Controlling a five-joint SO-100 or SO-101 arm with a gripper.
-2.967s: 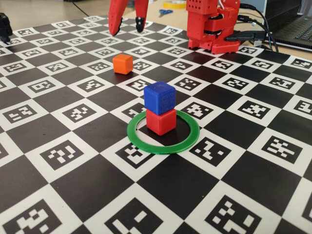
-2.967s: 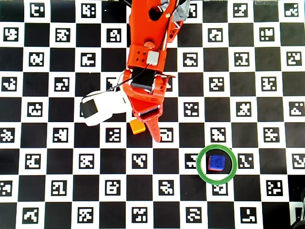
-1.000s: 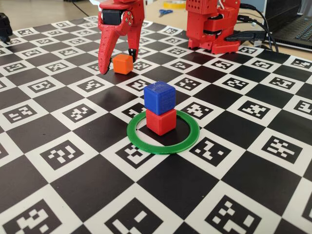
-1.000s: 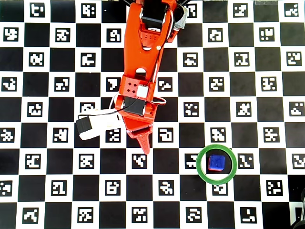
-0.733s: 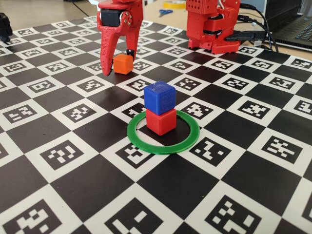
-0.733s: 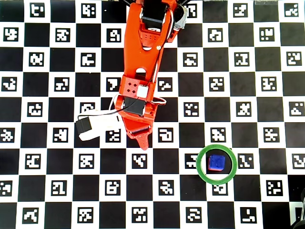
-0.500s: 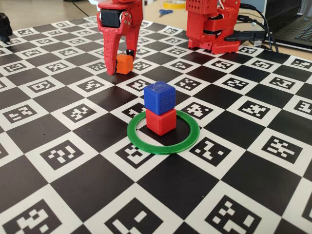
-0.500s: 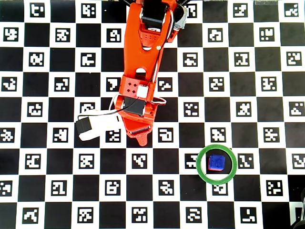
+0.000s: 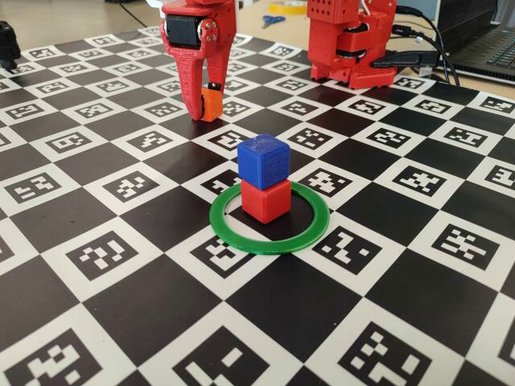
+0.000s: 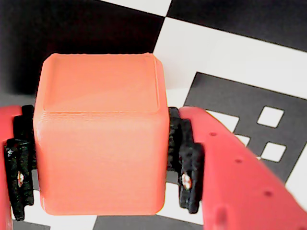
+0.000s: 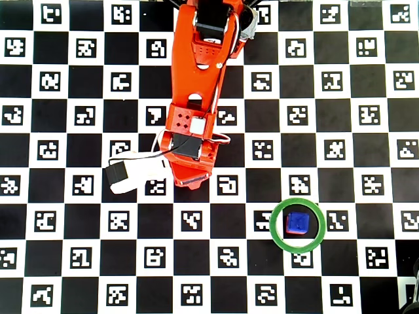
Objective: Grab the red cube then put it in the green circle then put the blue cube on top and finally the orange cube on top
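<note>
The orange cube (image 9: 212, 103) rests on the checkered mat at the back left of the fixed view, and my red gripper (image 9: 205, 112) is shut on it, one finger on each side. In the wrist view the orange cube (image 10: 100, 134) fills the space between the black pads (image 10: 184, 163) of the gripper (image 10: 101, 165). The blue cube (image 9: 263, 161) sits on the red cube (image 9: 265, 201) inside the green circle (image 9: 269, 244). From overhead, the blue cube (image 11: 298, 223) shows inside the green circle (image 11: 272, 226); the arm hides the orange cube there.
The red arm base (image 9: 350, 44) stands at the back, with a laptop (image 9: 483, 40) and cables to its right. Blue scissors (image 9: 273, 19) lie beyond the mat. A white wrist camera (image 11: 131, 173) sticks out to the left of the arm in the overhead view.
The gripper came down over the orange cube with its fingers apart, then its jaws closed onto the cube's sides. The red and blue stack has not moved.
</note>
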